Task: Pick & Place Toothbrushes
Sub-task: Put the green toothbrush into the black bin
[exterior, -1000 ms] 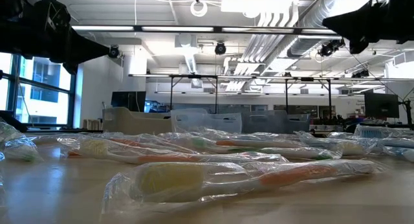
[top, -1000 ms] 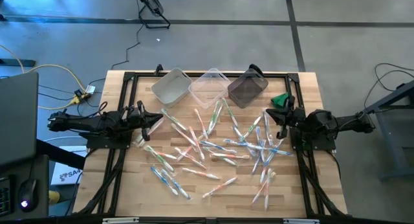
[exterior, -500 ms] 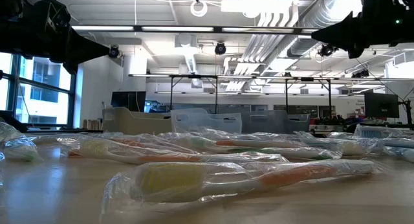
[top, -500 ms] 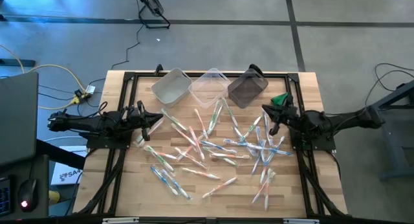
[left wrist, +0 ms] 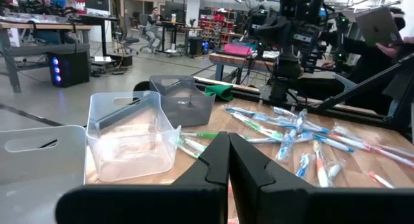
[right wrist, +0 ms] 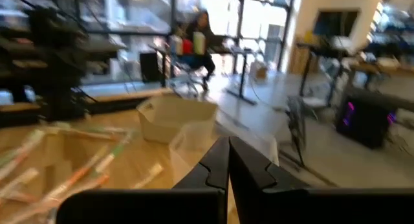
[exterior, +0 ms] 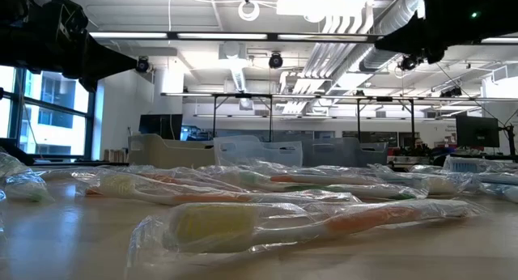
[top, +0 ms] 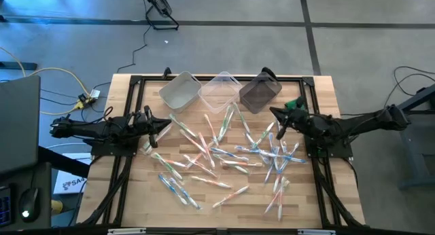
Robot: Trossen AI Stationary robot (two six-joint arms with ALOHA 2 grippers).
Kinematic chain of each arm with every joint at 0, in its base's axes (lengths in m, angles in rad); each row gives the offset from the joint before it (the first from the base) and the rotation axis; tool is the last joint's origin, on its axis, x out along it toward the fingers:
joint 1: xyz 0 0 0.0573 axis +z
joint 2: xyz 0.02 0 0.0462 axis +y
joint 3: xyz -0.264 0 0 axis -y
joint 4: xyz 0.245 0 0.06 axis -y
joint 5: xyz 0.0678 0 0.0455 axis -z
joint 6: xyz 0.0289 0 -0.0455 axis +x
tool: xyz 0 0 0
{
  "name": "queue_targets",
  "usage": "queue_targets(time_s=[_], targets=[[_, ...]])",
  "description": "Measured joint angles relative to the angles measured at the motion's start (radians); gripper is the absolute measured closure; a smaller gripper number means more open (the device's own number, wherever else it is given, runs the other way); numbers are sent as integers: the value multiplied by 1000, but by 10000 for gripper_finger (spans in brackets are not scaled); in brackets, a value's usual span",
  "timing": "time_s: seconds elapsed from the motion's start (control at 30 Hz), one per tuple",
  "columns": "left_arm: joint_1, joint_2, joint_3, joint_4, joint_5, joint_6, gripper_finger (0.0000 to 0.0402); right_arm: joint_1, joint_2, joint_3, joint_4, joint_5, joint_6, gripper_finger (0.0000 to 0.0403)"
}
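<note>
My left gripper (top: 165, 128): near the left edge of the table (top: 136, 187), fingers pressed together, holding nothing.
My right gripper (top: 274, 113): near the right edge, above the table beside the dark bin (top: 259, 94), fingers together, empty.
Toothbrushes (top: 224, 153): wrapped, scattered across the table's middle, from near the left gripper to the right side.
Bins: white bin (top: 179, 90), clear bin (top: 220, 89) and the dark one in a row along the far edge.

The left arm is stretched in from the table's left edge, its left gripper (top: 165, 125) held with fingers pressed together. The right arm is extended from the right side, the right gripper (top: 274, 113) likewise closed.
</note>
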Motion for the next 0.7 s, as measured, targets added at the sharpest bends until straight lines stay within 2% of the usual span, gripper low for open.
queue_targets(time_s=[0.17, 0.33, 0.53, 0.7], targets=[[0, 0, 0, 0, 0, -2, 402, 0, 117, 71, -58, 55, 33, 400], [0, 0, 0, 1, 0, -2, 402, 0, 230, 174, -106, 57, 59, 400], [0, 0, 0, 1, 0, -6, 402, 0, 364, 302, -246, 51, 154, 400], [0, 0, 0, 1, 0, -4, 402, -8, 441, 333, -274, 26, 272, 400]])
